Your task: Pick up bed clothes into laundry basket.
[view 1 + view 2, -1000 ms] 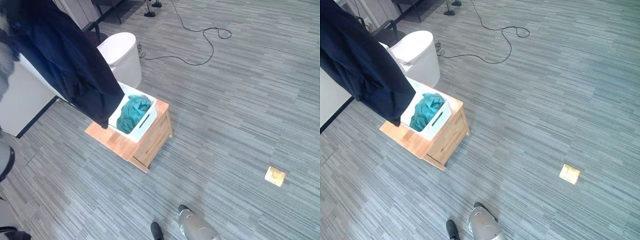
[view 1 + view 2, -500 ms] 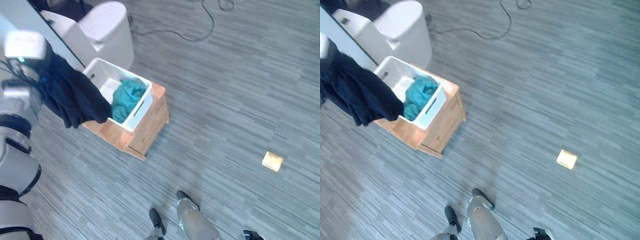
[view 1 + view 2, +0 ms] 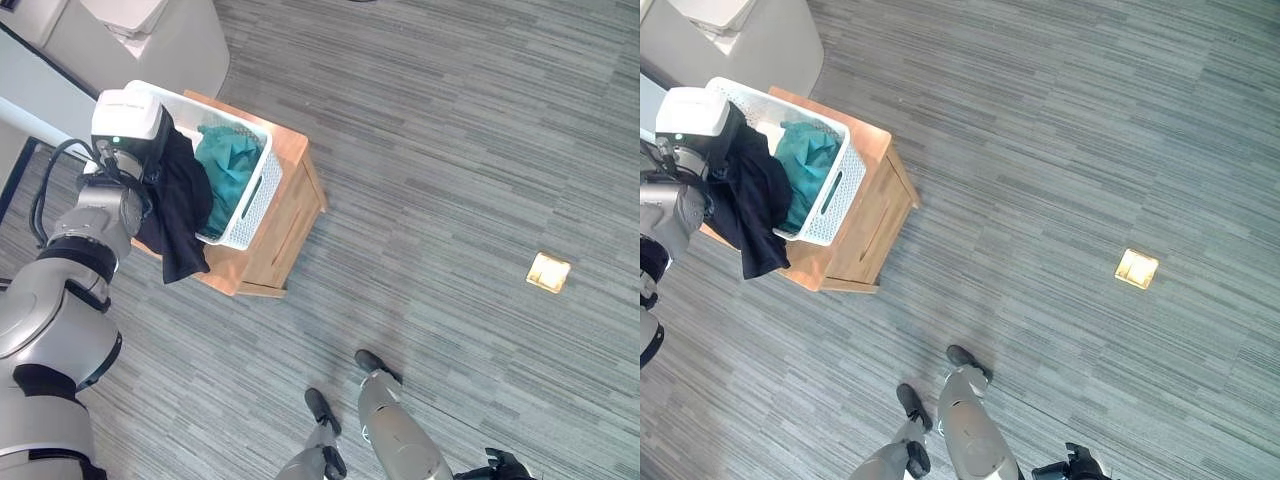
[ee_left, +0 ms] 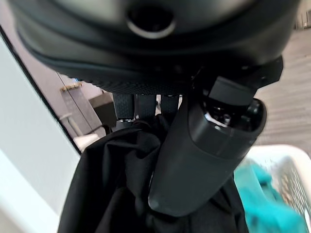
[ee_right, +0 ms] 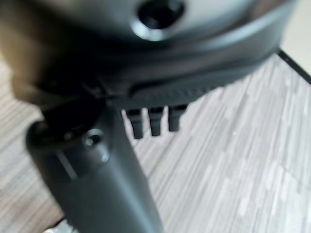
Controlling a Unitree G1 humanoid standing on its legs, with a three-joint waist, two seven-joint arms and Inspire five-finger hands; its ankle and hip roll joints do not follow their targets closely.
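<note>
Grey striped carpet (image 3: pixel 470 150) is running across the whole floor, with a small tan square plate (image 3: pixel 549 272) lying on it well apart from the furniture. Seen from its wrist camera, the left hand (image 4: pixel 204 145) is curling its fingers (image 4: pixel 138 104) and thumb into the bunched top of a black garment (image 4: pixel 116 189), pinching the cloth; past it a white basket rim and a blur of teal are showing. The head views are giving what that close view cannot: the left hand (image 3: pixel 160 150) is hanging at the near wall of the white laundry basket (image 3: pixel 255 195), and the black garment (image 3: pixel 178 210) is draping from it over that wall, part of it inside the basket, its lower end trailing down outside onto the wooden nightstand (image 3: pixel 285 225) on which the basket is sitting. The cloth is looking dark, limp and creased, folded on itself in long vertical pleats. A teal garment (image 3: pixel 228 165) is lying crumpled inside the basket just beside it. A white bin (image 3: pixel 150 40) is standing behind the nightstand. The right hand (image 5: pixel 112 165), in its own wrist view, is hanging over bare carpet with straight fingers (image 5: pixel 153 121), holding nothing.
</note>
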